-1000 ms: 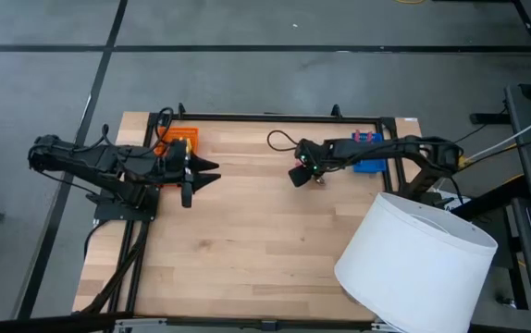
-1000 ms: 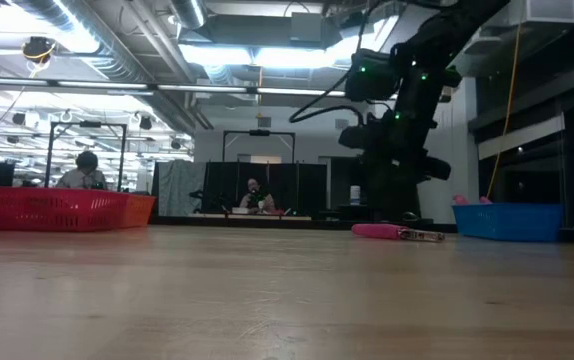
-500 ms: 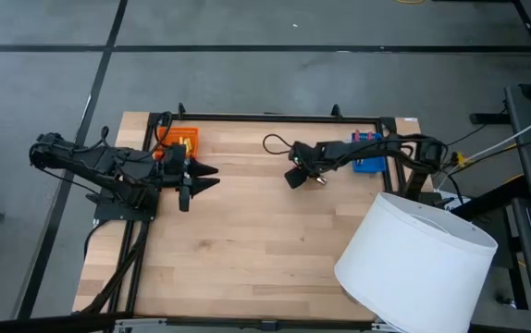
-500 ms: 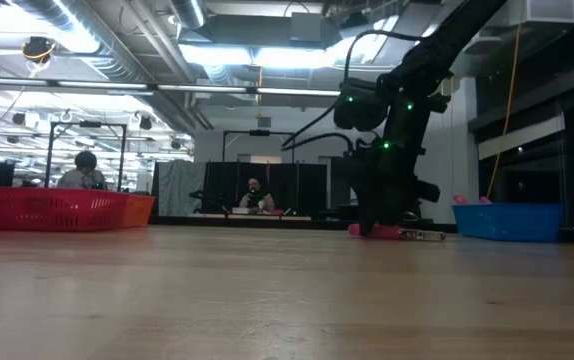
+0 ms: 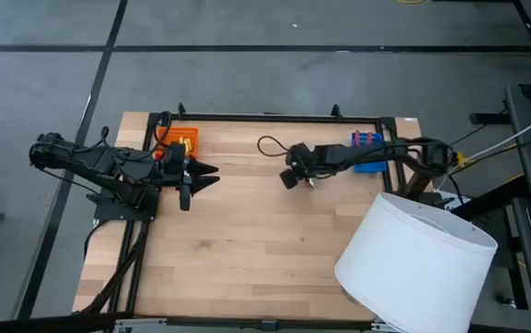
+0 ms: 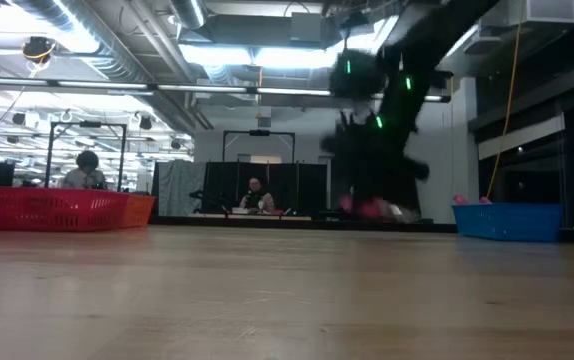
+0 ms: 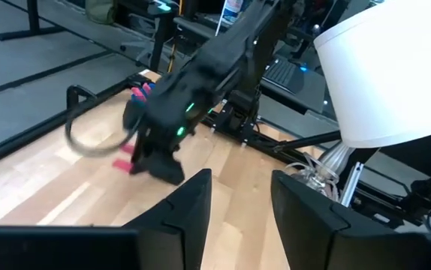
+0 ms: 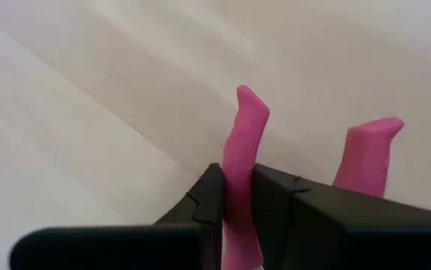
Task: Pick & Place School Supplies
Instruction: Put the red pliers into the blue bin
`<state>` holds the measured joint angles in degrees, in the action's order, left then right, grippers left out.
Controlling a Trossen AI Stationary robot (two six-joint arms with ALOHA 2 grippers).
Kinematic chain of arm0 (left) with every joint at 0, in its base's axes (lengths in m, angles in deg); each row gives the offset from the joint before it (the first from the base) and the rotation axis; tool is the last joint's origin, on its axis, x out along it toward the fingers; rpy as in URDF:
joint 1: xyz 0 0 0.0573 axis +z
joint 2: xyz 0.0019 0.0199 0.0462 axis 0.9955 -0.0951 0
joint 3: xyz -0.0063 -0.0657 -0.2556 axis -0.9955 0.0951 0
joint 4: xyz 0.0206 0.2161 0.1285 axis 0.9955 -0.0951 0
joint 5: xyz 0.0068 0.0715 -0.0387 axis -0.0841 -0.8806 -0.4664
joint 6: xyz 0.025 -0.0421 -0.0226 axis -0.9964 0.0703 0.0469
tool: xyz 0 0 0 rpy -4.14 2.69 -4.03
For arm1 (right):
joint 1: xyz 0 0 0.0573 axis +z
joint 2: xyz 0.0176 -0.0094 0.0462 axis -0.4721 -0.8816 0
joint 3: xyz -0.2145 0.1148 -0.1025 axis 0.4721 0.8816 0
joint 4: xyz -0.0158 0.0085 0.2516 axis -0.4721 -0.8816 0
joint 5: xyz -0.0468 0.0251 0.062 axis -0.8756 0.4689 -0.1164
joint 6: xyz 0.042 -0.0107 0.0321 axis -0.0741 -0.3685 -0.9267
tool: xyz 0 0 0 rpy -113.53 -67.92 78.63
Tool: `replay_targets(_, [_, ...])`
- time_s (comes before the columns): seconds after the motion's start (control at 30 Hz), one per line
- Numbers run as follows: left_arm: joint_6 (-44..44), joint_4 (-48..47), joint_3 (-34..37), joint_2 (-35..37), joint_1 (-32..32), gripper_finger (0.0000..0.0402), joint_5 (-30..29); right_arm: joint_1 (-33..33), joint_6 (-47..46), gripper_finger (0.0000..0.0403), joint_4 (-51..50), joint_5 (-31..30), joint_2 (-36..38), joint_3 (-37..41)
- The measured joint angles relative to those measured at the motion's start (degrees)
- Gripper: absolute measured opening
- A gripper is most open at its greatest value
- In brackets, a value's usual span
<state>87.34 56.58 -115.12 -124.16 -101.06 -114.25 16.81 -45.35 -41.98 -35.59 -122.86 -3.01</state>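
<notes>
Pliers (image 8: 242, 150) hang pinched by one pink handle in my right gripper (image 8: 234, 196), lifted off the desk (image 5: 247, 231) for carrying; my left gripper (image 7: 238, 199) waits spread beside the orange tray (image 5: 180, 141).

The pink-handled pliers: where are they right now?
The pink-handled pliers are clamped by one handle in the right gripper, lifted off the table near its back middle, left of the blue tray.
</notes>
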Motion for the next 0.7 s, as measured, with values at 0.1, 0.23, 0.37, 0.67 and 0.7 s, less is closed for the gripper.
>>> replay_targets(0.1, [-1.1,0.0,0.0,0.0,0.0,0.0131,-0.2,1.9,-3.3,0.0041,-6.8,-8.7,4.0,-4.6])
replay_targets(0.23, [-2.3,0.0,0.0,0.0,0.0,0.0126,-0.3,0.6,-9.2,0.0041,-24.1,-20.9,8.7,-8.5])
replay_targets(0.37, [-4.3,0.0,0.0,0.0,0.0,0.0120,-0.3,-3.1,-16.7,0.0041,-35.8,-25.2,13.4,-5.1])
replay_targets(0.67, [-4.9,0.0,0.0,0.0,0.0,0.0108,-0.2,-9.4,-23.9,0.0041,-31.5,-29.5,29.3,10.8])
replay_targets(0.7, [-4.7,0.0,0.0,0.0,0.0,0.0107,-0.2,-9.8,-24.1,0.0041,-30.8,-30.3,30.8,12.4])
